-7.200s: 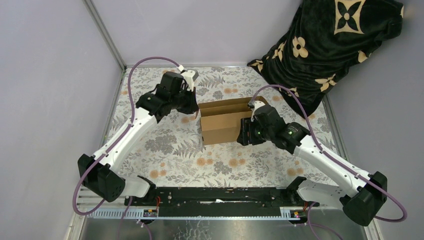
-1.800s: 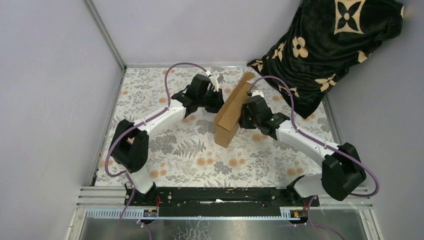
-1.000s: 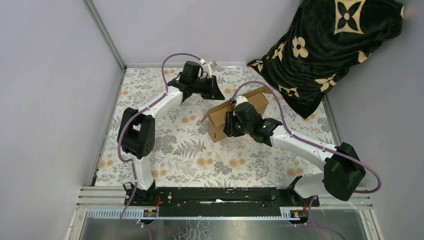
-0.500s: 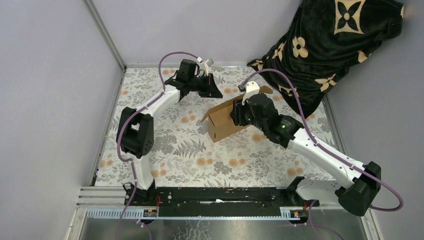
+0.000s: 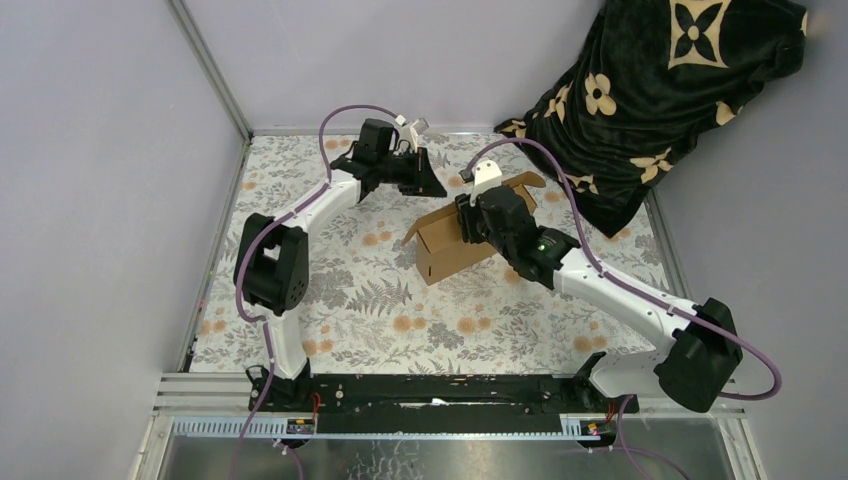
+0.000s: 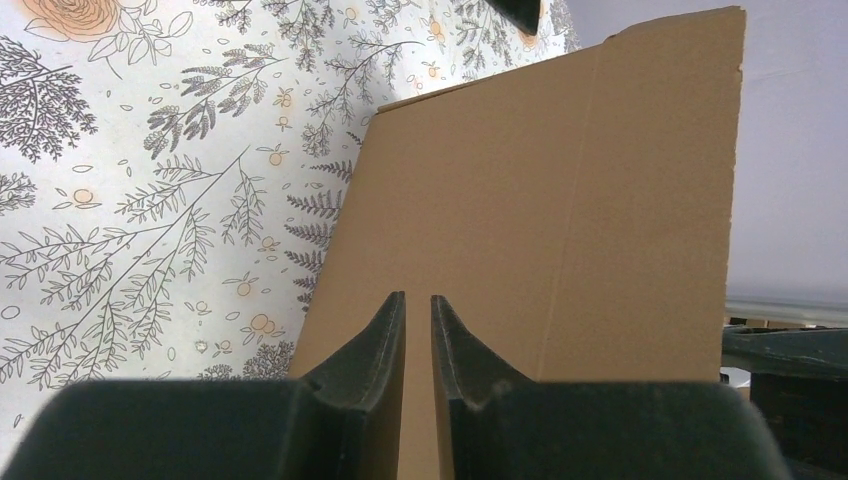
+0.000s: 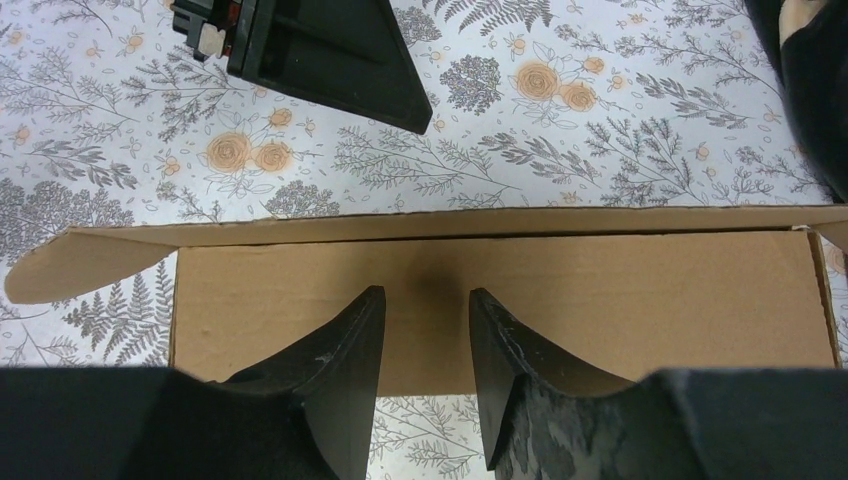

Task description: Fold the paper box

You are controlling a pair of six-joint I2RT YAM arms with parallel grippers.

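A floral-patterned worktop sits between pale walls, with a black cloth with cream flowers heaped at its far right corner. The plain brown corrugated cardboard box, partly formed with its flaps loose, stands on the worktop just ahead of and below the right jaws. These are moderately parted with nothing between them; whether their tips touch the box panel I cannot tell. The left jaws, drawn to a thin slit and empty, hang apart from the box, which lies ahead of them.
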